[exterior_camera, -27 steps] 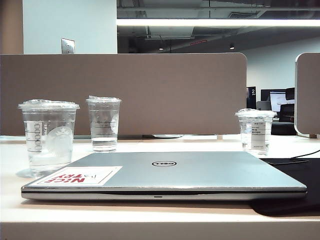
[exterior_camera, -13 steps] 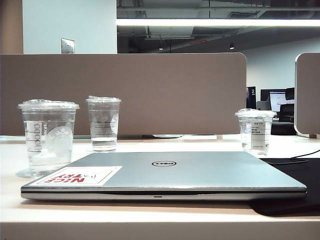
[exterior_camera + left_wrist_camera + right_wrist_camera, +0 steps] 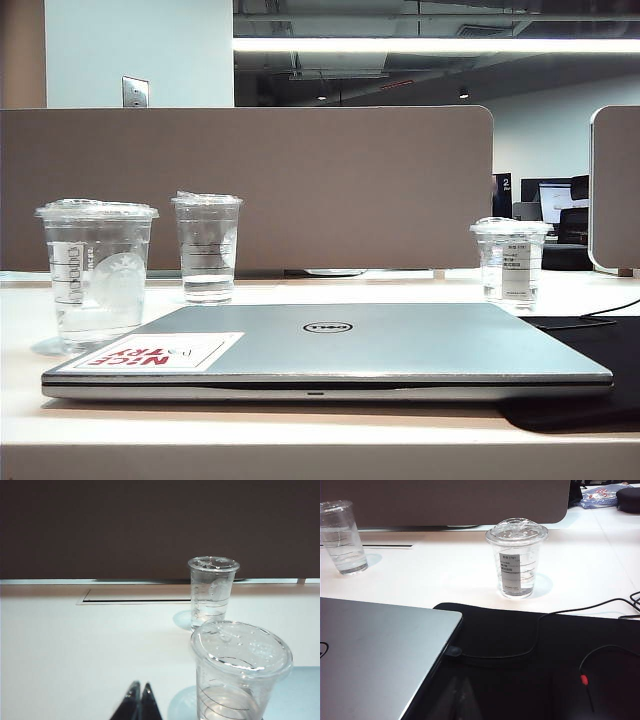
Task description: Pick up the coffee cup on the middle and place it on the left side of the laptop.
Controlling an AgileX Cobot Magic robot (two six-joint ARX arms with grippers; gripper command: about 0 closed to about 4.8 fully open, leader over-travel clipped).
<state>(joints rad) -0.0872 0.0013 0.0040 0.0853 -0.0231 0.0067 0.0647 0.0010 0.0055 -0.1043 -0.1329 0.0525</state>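
Neither arm is seen in the exterior view; the left pincer (image 3: 139,700) is shown only in the left wrist view, as two dark fingertips with a narrow gap between them, cut off by the frame edge; the right pincer (image 3: 455,700) is barely made out in the right wrist view as a faint dark shape against the black mat (image 3: 530,680), and whether it is narrow or wide cannot be told.

The coffee cup (image 3: 98,275) is seen whole only in the exterior view, where it stands upright on the bench (image 3: 300,435) at the left side of the laptop (image 3: 330,350), near its front left corner, with some clear liquid inside; its white logo and printed boxes are legible there alone; in the left wrist view the cup (image 3: 239,672) is cut off at the base and its print cannot be read.

The taller ringed cup (image 3: 207,247) is seen farther back, apart from the coffee cup; the labelled cup (image 3: 511,260) stands beyond the laptop's right side, and its label text is too small to read.

The red "NICE TRY" sticker (image 3: 160,352) is shown only in the exterior view; the cables (image 3: 560,630) lying on the mat are shown clearly only in the right wrist view; the grey partition (image 3: 250,185) hides whatever lies behind the bench.
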